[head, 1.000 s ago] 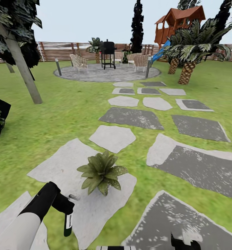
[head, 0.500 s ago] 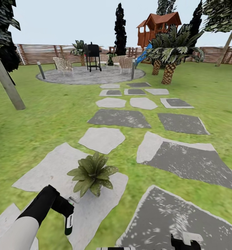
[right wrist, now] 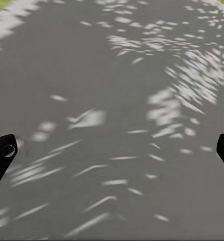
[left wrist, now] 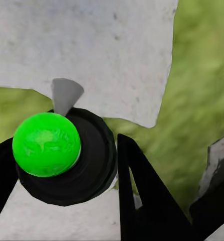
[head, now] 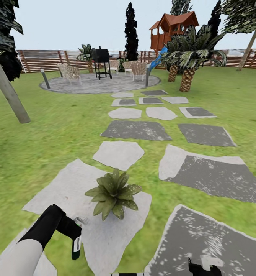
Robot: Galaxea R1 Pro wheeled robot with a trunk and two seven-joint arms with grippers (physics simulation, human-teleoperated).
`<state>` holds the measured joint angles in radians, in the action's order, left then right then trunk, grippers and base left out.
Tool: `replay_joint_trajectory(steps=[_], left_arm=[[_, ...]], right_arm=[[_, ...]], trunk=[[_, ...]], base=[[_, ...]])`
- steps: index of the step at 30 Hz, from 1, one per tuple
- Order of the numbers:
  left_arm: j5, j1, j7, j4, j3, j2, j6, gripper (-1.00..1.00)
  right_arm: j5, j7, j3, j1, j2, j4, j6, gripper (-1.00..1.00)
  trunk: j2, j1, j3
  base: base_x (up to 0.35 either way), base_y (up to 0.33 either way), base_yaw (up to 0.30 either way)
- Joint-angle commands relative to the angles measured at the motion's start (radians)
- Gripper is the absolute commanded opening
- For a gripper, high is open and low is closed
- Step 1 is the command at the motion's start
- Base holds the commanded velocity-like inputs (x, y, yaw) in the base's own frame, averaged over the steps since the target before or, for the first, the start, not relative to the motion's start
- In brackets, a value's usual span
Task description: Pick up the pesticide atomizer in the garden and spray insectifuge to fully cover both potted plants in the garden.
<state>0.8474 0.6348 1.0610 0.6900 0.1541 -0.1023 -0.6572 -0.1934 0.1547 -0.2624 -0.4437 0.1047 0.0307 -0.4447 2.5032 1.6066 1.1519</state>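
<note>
pesticide atomizer: dark green bottle, white label band, hanging roughly upright, held in left hand, low over pale stepping stone | potted plant: low rosette, speckled pointed green leaves, upright on same stone, just beside atomizer | garden: green lawn

Bright, even daylight under a pale sky. Dappled leaf shadows fleck the dark stepping stones. Renders look soft and slightly smeared; the fence and tree trunks lean at the edges.
</note>
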Motion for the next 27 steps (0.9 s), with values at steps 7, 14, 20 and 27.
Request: replay_joint_trajectory(steps=[7, 14, 20, 27], left_arm=[[0.005, 0.0, 0.008, 0.002, 0.021, 0.003, -0.007, -1.0], [0.006, 0.0, 0.008, 0.002, 0.019, 0.001, -0.005, -1.0], [0.005, 0.0, 0.008, 0.0, 0.018, 0.001, -0.006, -1.0], [0.006, 0.0, 0.008, -0.001, 0.017, 0.004, -0.007, -1.0]], right_arm=[[-0.011, 0.005, -0.006, -0.001, 0.001, -0.002, -0.003, 1.0], [-0.011, 0.005, -0.006, -0.001, 0.0, -0.002, -0.003, 1.0], [-0.011, 0.005, -0.006, -0.001, 0.0, -0.002, -0.003, 1.0], [-0.011, 0.005, -0.006, -0.001, 0.0, -0.002, -0.003, 1.0]], trunk=[[0.0, 0.0, -0.004], [0.0, 0.0, -0.007], [0.0, 0.0, -0.008], [0.0, 0.0, -0.011]], base=[[0.225, 0.232, -0.16], [0.027, 0.023, -0.087], [-0.009, 0.012, -0.164], [-0.175, 0.242, -0.253]])
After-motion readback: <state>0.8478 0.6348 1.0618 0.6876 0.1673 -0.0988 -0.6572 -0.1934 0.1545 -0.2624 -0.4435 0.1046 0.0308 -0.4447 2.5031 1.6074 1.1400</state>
